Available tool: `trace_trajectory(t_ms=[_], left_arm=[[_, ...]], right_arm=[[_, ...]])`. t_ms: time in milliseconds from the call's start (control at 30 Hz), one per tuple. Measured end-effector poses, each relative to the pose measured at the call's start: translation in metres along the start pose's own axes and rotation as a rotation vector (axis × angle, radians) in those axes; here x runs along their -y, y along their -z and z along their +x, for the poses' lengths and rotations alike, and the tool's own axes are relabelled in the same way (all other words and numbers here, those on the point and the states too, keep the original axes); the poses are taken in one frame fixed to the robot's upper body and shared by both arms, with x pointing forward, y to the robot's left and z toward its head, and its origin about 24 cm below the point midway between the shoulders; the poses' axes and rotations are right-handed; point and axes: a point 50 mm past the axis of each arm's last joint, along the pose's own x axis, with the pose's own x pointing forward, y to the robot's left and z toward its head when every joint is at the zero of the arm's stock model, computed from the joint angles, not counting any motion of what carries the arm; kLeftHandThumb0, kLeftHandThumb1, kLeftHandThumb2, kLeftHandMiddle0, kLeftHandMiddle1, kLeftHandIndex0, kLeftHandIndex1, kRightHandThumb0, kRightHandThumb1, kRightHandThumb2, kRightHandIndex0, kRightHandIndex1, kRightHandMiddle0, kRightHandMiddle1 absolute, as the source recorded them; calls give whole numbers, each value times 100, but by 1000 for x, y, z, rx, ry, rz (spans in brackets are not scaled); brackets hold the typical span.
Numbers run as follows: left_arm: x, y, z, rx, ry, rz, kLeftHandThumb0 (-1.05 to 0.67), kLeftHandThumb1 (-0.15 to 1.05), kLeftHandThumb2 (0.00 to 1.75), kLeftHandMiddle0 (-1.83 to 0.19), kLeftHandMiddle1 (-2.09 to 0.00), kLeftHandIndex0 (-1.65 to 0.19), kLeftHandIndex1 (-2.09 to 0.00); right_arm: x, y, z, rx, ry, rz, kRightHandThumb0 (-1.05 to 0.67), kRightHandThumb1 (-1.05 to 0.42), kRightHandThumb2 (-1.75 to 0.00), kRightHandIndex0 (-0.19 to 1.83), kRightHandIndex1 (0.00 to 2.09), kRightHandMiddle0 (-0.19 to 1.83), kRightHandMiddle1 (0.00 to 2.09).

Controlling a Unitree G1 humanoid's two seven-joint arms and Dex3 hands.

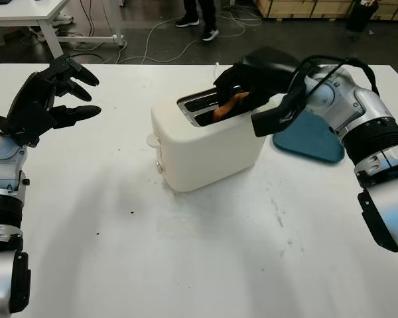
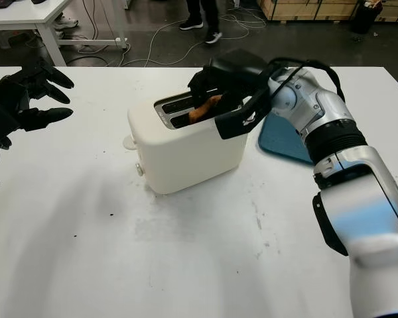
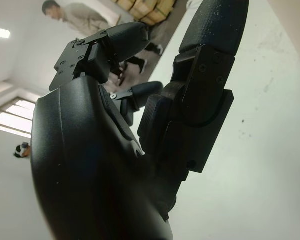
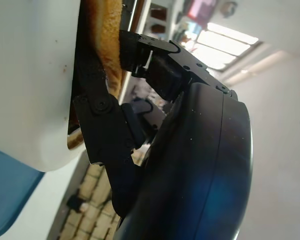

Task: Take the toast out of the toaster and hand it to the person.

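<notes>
Right wrist view: my right hand [image 1: 242,89] is pinching the toast [image 4: 106,37], which is sitting in the toaster [image 1: 205,149]; lifting and handing over remain. Left hand [image 1: 50,96] is hanging open, well apart.

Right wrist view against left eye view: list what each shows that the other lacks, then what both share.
Right wrist view alone: the right hand's fingers seen close, closed on both faces of the toast at the slot's edge.

Left eye view alone: the whole table, the left hand open and raised above the table's left side, and a person's feet on the floor beyond.

Both: the white toaster, the toast in its slot, the right hand on it, and the blue mat beside the toaster.
</notes>
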Motion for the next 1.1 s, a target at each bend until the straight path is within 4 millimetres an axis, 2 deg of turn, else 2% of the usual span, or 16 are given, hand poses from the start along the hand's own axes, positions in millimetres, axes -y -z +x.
trace_trajectory(t_ms=[200, 333, 733, 867, 967, 1100], left_arm=[[0, 0, 0, -1, 0, 0, -105, 92, 1, -24, -153, -18, -145], [0, 0, 0, -2, 0, -1, -105, 92, 1, -23, -154, -18, -145], [0, 1, 0, -5, 0, -2, -105, 92, 1, -23, -154, -17, -146], [0, 1, 0, -7, 1, -3, -105, 92, 2, -22, -153, -17, -145], [0, 2, 0, -9, 3, -5, -105, 92, 2, -22, -152, -18, -144], [1, 2, -1, -11, 6, -7, -105, 92, 2, -23, -152, -19, -143]], right_arm=[[-2, 8, -4, -31, 57, 10, -40, -92, -27, 114, 175, 88, 175], [6, 14, -7, -59, 91, 18, -37, -92, -23, 109, 175, 85, 175], [72, 34, -20, -191, 350, 67, -34, -92, -19, 108, 175, 85, 175], [96, 40, -31, -210, 439, 143, -34, -92, -22, 115, 175, 92, 175], [106, 43, -39, -209, 499, 196, -40, -92, -24, 114, 175, 93, 175], [113, 53, -51, -244, 584, 295, -38, -92, -24, 112, 175, 94, 175]])
